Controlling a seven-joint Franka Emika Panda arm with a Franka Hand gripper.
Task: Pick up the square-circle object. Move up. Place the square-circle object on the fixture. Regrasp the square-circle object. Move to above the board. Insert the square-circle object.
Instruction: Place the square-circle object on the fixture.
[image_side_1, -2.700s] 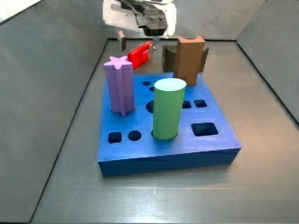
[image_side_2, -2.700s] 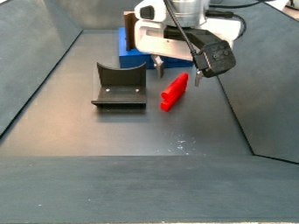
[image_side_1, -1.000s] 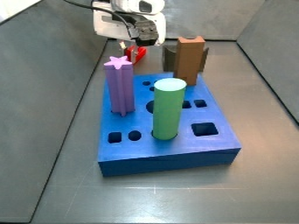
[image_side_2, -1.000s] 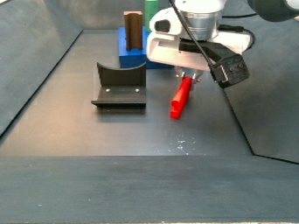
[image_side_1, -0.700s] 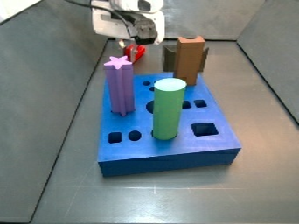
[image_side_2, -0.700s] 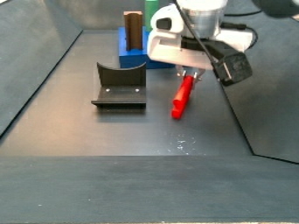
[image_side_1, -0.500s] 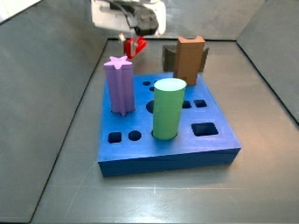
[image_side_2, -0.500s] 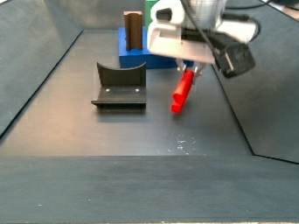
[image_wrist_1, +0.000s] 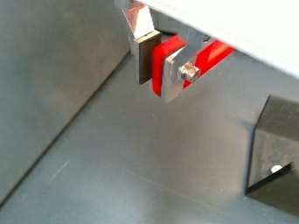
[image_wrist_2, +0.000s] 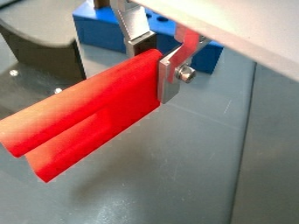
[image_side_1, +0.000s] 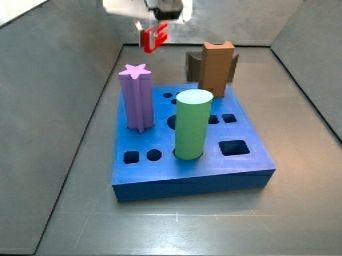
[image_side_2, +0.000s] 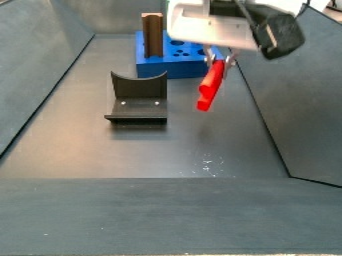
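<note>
Gripper: the silver two-finger gripper (image_wrist_2: 158, 54) pinches the bright red blocky peg (image_wrist_2: 87, 107) at its upper end, well above the grey floor and beside the dark L-shaped fixture (image_side_2: 136, 97)
Red peg: the square-circle object hangs clear of the floor in a side view (image_side_2: 211, 83), tilted, most of its length below the pads
Landmark: the fixture stands on the floor beside and below the peg, between it and the left wall; the thick blue board (image_side_1: 187, 143) lies beyond it
Board: a purple star-topped peg (image_side_1: 135, 96) and a green cylinder (image_side_1: 193, 124) stand in it
Risk: held by one end, the long peg may swing or slip in the pads
Risk: lowered at this tilt, it may strike the fixture's upright and miss the seat, spoiling the regrasp
</note>
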